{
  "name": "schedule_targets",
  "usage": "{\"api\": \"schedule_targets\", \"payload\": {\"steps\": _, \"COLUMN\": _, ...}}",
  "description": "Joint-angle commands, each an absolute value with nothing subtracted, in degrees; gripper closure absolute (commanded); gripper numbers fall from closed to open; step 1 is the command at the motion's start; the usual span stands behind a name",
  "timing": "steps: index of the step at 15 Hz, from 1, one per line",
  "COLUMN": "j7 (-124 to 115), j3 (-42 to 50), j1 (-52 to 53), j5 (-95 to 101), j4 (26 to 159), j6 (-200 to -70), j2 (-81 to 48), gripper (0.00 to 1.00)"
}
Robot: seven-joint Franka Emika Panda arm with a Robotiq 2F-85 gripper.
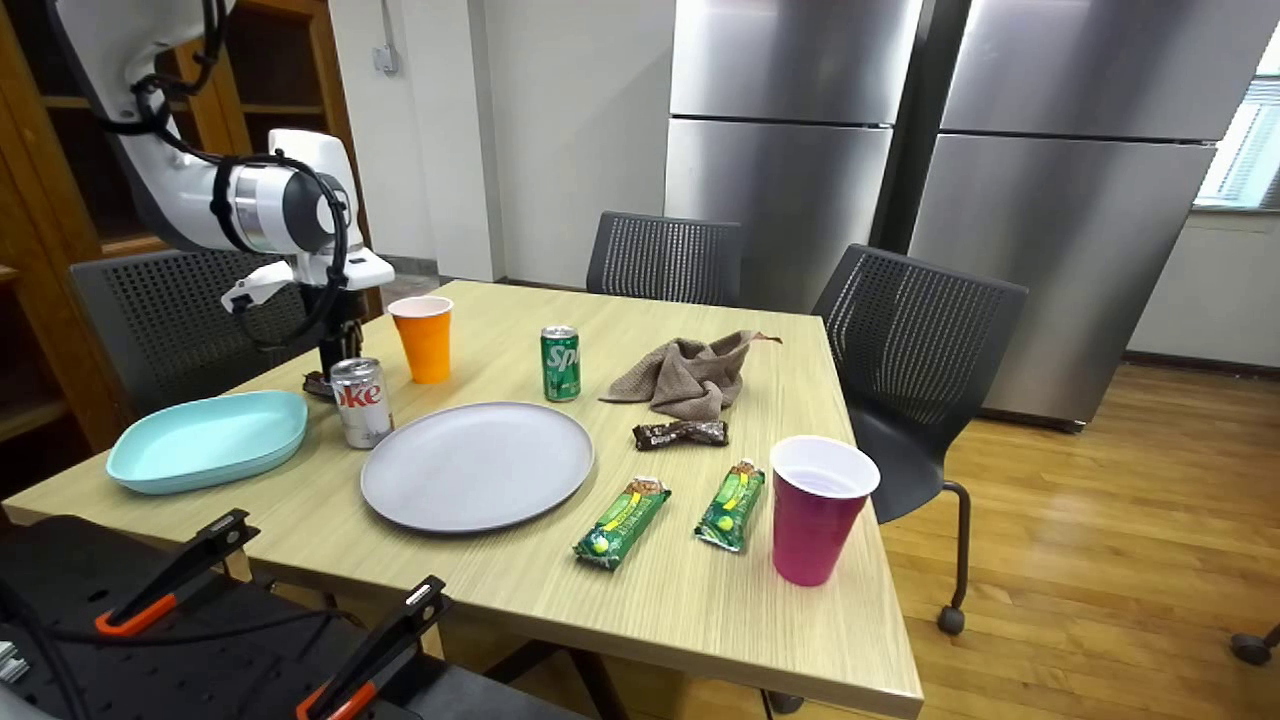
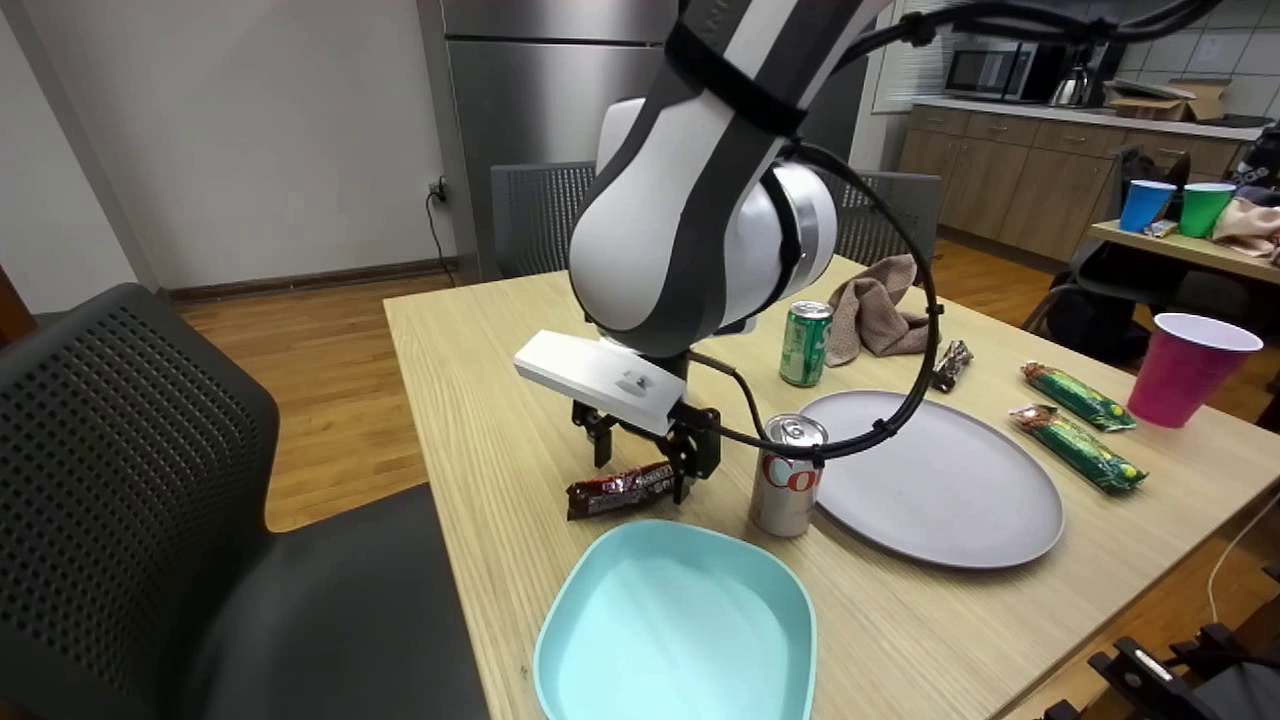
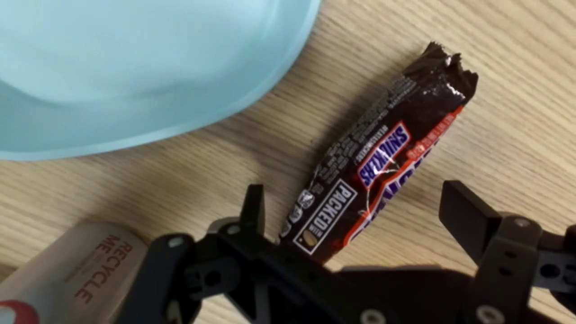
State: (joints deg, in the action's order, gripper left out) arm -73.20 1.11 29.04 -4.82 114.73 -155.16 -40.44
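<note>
Turquoise tray [image 3: 135, 67] and silver Coke can [image 3: 76, 274] sat just beside the gripper [image 3: 353, 193], which was spread wide and empty, the Snickers bar [image 3: 369, 168] lying slantwise between its fingers [image 3: 468, 219] in the wrist view — a clean grip, in my judgement, called for turning to square the fingers across the wrapper, then closing level without nudging the can. Only the wrist view gave the legible name and the full slant of the bar; in an exterior view the can hid part of it — just a dark wrapper end [image 1: 317, 386] showed past it.
</note>
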Motion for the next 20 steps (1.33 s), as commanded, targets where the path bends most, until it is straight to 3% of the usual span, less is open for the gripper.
{"api": "schedule_targets", "payload": {"steps": 1, "j7": -74.7, "j3": 1.1, "j1": 29.4, "j5": -4.0, "j4": 115.6, "j6": -155.3, "j2": -39.0, "gripper": 0.09}}
{"api": "schedule_targets", "payload": {"steps": 2, "j7": -74.6, "j3": 1.1, "j1": 29.4, "j5": -3.9, "j4": 115.6, "j6": -155.3, "j2": -39.0, "gripper": 0.28}}
{"api": "schedule_targets", "payload": {"steps": 11, "j7": -74.7, "j3": 0.9, "j1": 29.3, "j5": -4.1, "j4": 117.6, "j6": -155.4, "j2": -35.8, "gripper": 0.96}}
{"api": "schedule_targets", "payload": {"steps": 20, "j7": -73.1, "j3": -1.2, "j1": 27.8, "j5": -4.9, "j4": 118.6, "j6": -154.1, "j2": -32.9, "gripper": 0.95}}
